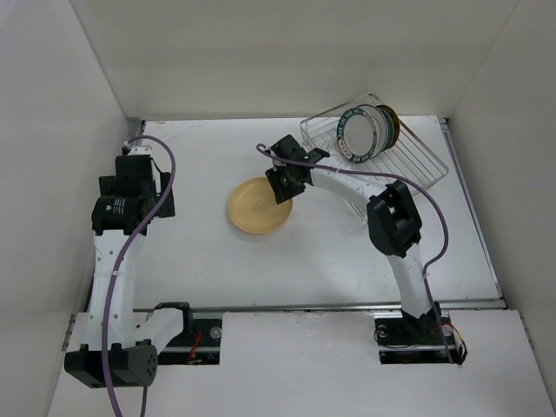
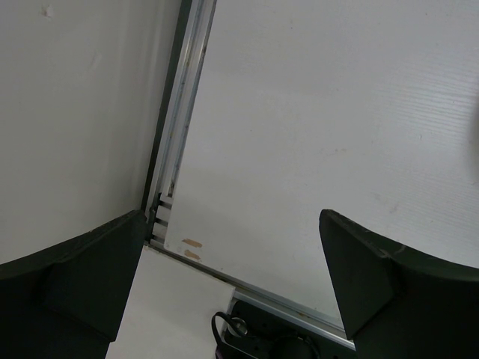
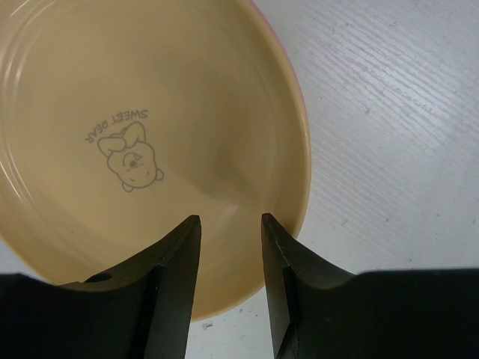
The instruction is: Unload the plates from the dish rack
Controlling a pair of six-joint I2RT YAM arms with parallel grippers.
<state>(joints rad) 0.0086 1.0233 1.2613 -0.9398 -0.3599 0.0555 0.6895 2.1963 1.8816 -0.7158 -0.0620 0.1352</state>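
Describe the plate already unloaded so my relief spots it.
On the white table, left of the silver wire dish rack, one round yellow-tan plate lies flat beneath the right gripper. Unlike the teal-rimmed plate standing in the rack, it bears a cartoon print.

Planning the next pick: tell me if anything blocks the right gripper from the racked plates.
Nothing visible stands between the right gripper, over the yellow plate, and the teal-rimmed plate in the dish rack.

tan plate (image 3: pixel 150 112) smooth glossy glaze, rack (image 1: pixel 417 158) shiny bare metal wire, table (image 3: pixel 389 112) matt white, finely ribbed, fingers (image 3: pixel 172 284) matt black plastic
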